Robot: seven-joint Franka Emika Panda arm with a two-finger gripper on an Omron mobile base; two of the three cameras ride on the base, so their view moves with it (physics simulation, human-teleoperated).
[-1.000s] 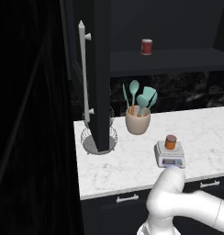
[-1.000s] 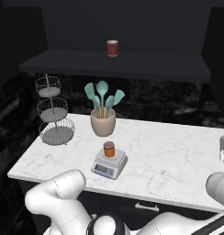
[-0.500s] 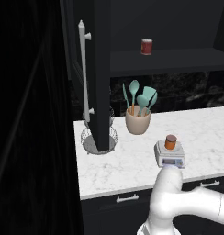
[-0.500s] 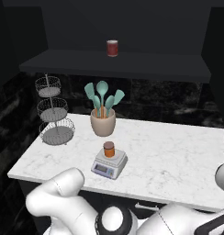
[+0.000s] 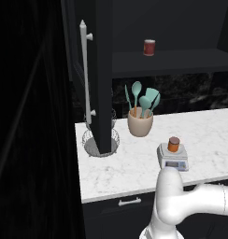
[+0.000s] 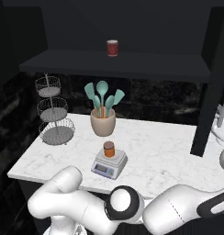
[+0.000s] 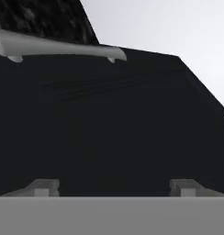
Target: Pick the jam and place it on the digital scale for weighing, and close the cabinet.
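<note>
The jam (image 5: 173, 144), a small orange jar with a darker lid, stands upright on the digital scale (image 5: 174, 161) on the white marble counter; from the right they are the jam (image 6: 109, 149) and the scale (image 6: 107, 166). The black cabinet stands open: its left door (image 5: 103, 70) with a long grey bar handle (image 5: 85, 70) juts out over the counter, and a right door edge (image 6: 208, 101) shows too. In the hand view my gripper (image 7: 114, 188) is open with nothing between its fingertips (image 7: 45, 187), close to a black door face with a grey bar handle (image 7: 54, 46).
A beige cup of teal utensils (image 5: 140, 123) stands behind the scale. A red jar (image 5: 149, 47) sits on the cabinet shelf. A tiered wire basket (image 6: 53, 112) stands at the counter's left end, partly behind the open left door. Dark drawers lie under the counter.
The arm has shifted low in front of the counter and reaches further off to the right. The jam, the scale and the left cabinet door have not moved, but the right door has swung into view.
</note>
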